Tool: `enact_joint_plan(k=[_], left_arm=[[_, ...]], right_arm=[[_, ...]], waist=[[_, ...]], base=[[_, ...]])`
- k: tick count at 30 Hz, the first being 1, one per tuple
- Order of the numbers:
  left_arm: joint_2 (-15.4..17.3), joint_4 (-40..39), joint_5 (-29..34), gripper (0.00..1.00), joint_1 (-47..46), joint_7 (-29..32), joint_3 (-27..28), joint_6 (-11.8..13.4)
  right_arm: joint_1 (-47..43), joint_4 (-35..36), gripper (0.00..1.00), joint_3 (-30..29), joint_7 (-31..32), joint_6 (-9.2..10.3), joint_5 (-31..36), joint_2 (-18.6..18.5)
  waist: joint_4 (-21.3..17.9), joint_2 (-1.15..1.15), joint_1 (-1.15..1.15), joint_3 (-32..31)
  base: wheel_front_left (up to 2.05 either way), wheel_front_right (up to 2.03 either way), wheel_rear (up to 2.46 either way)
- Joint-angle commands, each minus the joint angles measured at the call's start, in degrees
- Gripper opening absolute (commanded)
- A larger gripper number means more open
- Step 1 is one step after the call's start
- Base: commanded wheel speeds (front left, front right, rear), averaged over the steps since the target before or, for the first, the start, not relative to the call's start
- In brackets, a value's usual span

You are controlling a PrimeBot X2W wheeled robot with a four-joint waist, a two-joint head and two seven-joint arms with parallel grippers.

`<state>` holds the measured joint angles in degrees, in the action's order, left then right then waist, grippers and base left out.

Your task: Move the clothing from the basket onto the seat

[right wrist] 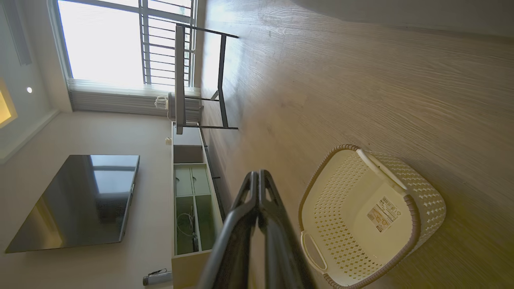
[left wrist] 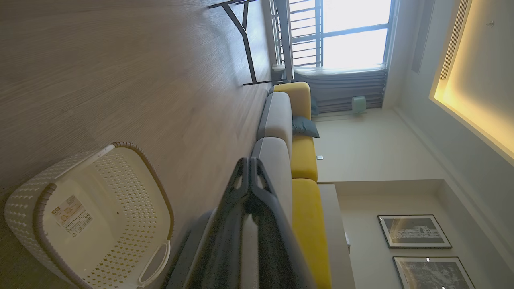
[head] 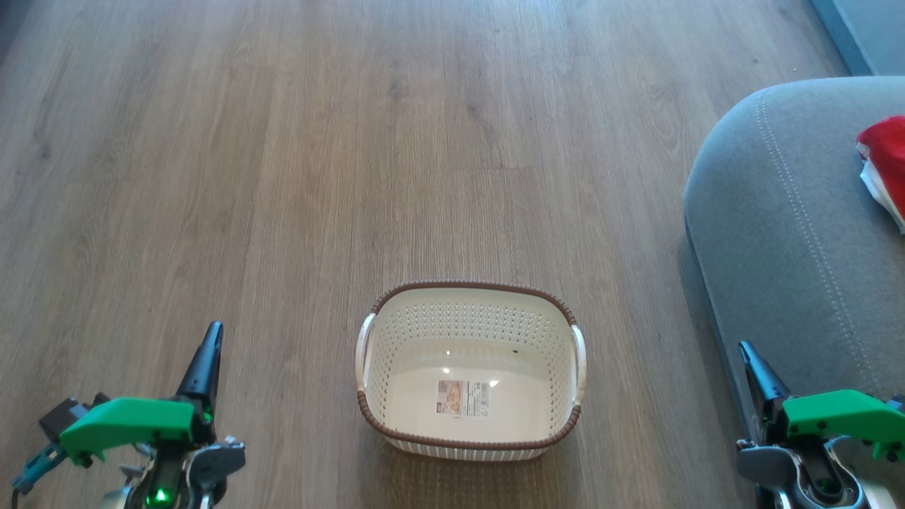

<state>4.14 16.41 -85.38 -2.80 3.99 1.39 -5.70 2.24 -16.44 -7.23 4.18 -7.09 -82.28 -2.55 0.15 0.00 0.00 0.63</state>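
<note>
I am holding my left jaws shut, the long dark fingers point(left wrist: 235, 216) meeting at their tips on nothing. My right jaws are sitting shut the same way, fingers point(right wrist: 277, 224) pressed together. Between the two pairs the basket point(head: 470, 286) is standing on the wood-grain floor point(head: 283, 141). It is cream perforated plastic, a rounded rectangle with a brown woven-look rim and a paper label point(head: 463, 398) inside. Just beside my right jaws the seat point(head: 778, 226) is bulging, grey fabric with pale stitching. Beyond them the clothing point(head: 887, 159) is lying on it, soft red with white trim.

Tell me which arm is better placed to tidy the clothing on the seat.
Right. The right gripper is beside the seat bearing the clothing; the left gripper is beyond the basket.
</note>
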Motion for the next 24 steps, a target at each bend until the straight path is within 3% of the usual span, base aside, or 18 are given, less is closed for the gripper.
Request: enact_joint_plan(k=[1,13,24], left_arm=[[0.0,-2.1,-1.3,0.00,-3.3,0.5,2.6,-0.8],[-1.1,-2.3,-6.7,0.00,-3.4,2.3,4.9,-1.7],[-1.1,-2.3,-6.9,0.00,-3.4,2.4,5.0,-1.8]], right_arm=[[3.5,2.2,0.00,0.8,0.6,-0.36,-1.8,-0.4],[3.9,2.4,0.00,0.7,2.2,-0.40,-9.5,-0.3],[3.9,2.4,0.00,0.7,2.3,-0.40,-9.9,-0.3]], waist=[[0.0,0.00,0.00,0.0],[-0.1,0.00,0.00,-0.4],[-0.2,0.00,0.00,-0.5]], base=[[0.00,0.00,0.00],[0.00,0.00,0.00],[0.00,0.00,0.00]])
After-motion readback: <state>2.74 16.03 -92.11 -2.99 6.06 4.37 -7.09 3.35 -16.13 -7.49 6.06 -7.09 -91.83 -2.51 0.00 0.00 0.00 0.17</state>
